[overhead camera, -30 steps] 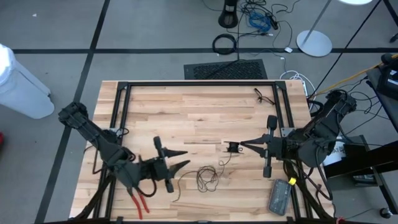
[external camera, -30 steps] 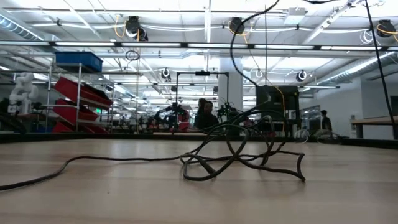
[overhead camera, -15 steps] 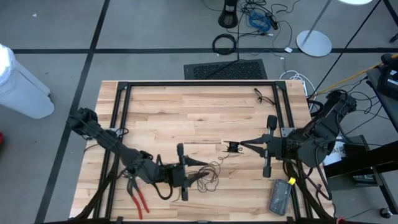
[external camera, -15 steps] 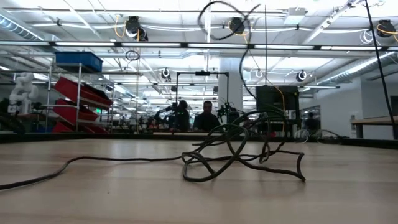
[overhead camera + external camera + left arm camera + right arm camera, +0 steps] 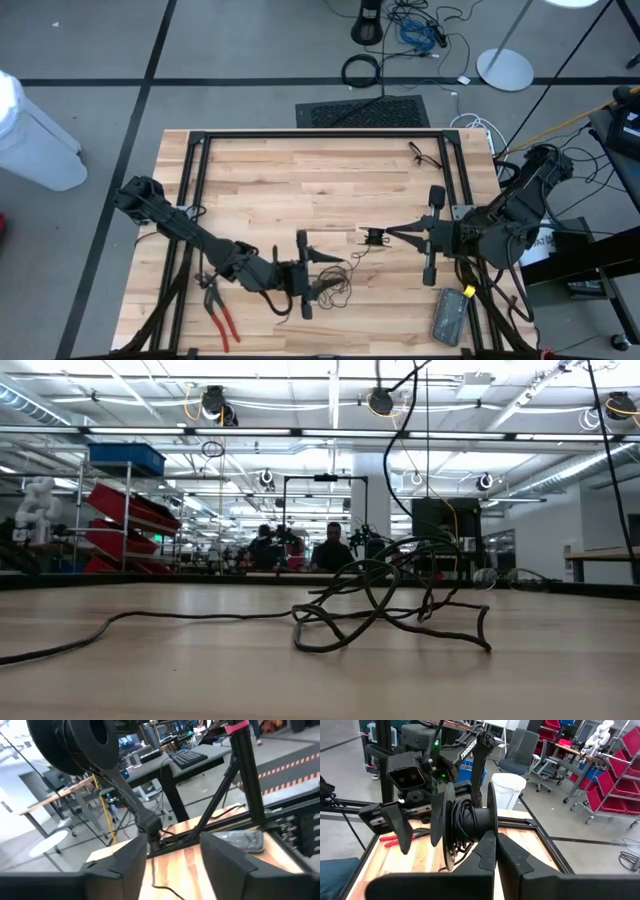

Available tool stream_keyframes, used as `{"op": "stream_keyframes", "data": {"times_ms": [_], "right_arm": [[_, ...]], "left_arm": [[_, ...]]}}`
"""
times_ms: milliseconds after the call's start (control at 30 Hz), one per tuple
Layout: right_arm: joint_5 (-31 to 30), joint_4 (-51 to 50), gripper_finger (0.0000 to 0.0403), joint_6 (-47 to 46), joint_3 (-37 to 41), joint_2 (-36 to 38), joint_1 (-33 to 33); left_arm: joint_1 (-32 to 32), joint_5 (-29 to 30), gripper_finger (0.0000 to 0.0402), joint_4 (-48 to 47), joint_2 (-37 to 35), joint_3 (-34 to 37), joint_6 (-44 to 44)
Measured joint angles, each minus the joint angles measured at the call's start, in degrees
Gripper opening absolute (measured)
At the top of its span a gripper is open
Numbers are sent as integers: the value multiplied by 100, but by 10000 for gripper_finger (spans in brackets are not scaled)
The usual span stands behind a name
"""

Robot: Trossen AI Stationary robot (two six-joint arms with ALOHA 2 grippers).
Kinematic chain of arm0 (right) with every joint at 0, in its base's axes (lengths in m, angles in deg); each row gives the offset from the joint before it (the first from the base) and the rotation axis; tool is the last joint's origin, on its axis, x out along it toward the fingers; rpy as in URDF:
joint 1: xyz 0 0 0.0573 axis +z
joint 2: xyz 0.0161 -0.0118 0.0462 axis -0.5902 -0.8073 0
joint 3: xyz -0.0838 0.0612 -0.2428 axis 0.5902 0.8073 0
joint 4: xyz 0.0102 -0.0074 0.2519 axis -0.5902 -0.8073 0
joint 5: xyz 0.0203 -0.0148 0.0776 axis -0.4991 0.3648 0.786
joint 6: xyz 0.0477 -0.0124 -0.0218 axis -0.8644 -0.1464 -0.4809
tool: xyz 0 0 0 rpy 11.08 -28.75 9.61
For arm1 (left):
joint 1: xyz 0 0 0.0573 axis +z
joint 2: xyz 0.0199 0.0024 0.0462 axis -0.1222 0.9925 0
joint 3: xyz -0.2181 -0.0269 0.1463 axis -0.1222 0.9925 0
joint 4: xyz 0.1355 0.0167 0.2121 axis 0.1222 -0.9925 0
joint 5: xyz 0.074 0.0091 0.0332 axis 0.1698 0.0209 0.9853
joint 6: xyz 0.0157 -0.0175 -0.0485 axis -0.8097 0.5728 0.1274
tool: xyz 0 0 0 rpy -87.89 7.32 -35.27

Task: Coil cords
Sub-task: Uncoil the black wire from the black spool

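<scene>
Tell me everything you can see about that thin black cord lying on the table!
The thin black cord is wire-like and lies in a loose, messy tangle of loops on the wooden table, near its front edge. In the low view the loops arch up off the wood, and one long tail trails away flat along the surface. The left hand is held well above the tangle with its fingers apart.

Right gripper: fingers pressed together, gripping black spool wound with dark cord. Beyond at 10 o'clock: left gripper, red-handled pliers on wooden table. White bin at 12 o'clock.
</scene>
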Motion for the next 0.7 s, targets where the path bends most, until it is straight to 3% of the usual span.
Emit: {"op": "stream_keyframes", "data": {"times_ms": [233, 467, 700], "right_arm": [[2, -2, 0, -25, 0, 0, 2], [0, -3, 0, -18, 0, 0, 2], [0, -13, 0, -20, 0, 0, 2]], "left_arm": [[62, 177, 268, 13, 0, 0, 170], [184, 184, 272, 124, 86, 0, 181], [245, 118, 272, 1225, 573, 0, 131]]}}
